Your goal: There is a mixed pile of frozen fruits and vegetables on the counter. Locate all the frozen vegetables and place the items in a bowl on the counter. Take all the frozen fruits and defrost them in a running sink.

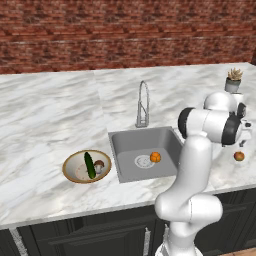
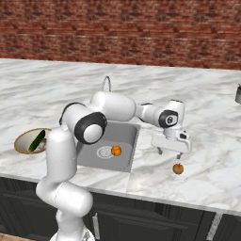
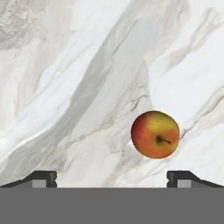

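**Desk:** What is the arm doing here?

**Photographer:** The gripper (image 2: 169,153) hangs above the counter (image 1: 45,110) with its jaws spread wide and nothing between them. From the hand's own camera, a red-and-yellow fruit (image 3: 155,134) lies on the marble at about one o'clock from the midpoint between the fingertips, clear of both. I read this as the arm lining up for a pick, with the jaws parted to pass round the fruit.

**Desk:** And the rest of the job?

**Photographer:** The other fruit (image 1: 155,157) sits in the sink (image 1: 125,145), just beside the drain at its three o'clock, which fits the defrosting instruction. No water runs from the faucet (image 1: 143,105). At nine o'clock from the sink in the left base view, the bowl (image 1: 71,162) holds the cucumber (image 1: 90,165) and the mushroom (image 1: 99,164) touching it, so the vegetables look sorted.

**Desk:** So what remains?

**Photographer:** In my judgement, just the loose fruit at three o'clock from the sink. It is off-centre from the jaws, so the hand likely needs to shift before descending. A plant pot (image 1: 233,80) stands well apart at the back.
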Controlling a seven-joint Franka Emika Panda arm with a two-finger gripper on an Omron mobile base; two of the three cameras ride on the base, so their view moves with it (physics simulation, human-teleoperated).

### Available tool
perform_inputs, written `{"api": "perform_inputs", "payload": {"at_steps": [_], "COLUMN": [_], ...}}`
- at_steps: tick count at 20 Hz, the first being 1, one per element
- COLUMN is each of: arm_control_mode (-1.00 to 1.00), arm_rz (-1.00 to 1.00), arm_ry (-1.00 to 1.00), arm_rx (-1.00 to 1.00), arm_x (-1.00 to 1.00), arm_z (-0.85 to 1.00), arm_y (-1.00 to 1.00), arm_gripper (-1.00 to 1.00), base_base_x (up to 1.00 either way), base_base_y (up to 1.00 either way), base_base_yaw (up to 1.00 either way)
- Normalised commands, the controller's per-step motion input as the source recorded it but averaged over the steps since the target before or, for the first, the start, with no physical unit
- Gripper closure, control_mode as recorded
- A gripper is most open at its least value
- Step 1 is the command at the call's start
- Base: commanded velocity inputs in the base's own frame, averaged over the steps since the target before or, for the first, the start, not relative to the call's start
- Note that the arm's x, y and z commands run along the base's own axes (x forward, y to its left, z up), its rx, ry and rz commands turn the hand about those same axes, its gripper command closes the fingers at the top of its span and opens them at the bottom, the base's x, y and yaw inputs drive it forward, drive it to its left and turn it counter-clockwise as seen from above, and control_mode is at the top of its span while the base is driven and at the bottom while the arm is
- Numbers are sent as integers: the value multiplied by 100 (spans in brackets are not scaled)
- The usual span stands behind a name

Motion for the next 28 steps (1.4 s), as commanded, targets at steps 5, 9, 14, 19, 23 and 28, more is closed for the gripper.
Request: {"api": "perform_inputs", "payload": {"at_steps": [5, 9, 14, 19, 23, 28], "arm_control_mode": [-100, -100, -100, -100, -100, -100], "arm_rz": [4, 0, 0, 0, -2, -3], "arm_ry": [-23, -2, 2, -1, -1, 0], "arm_rx": [0, 0, -8, 0, 1, 0], "arm_x": [-7, -3, 0, 0, 0, -3], "arm_z": [-1, -9, 0, -11, -21, -28], "arm_y": [-2, -33, -23, -21, 0, 0], "arm_gripper": [-100, -100, -100, -100, -100, -100], "base_base_x": [0, 0, 0, 0, 0, 0], "base_base_y": [0, 0, 0, 0, 0, 0], "base_base_yaw": [0, 0, 0, 0, 0, 0]}}
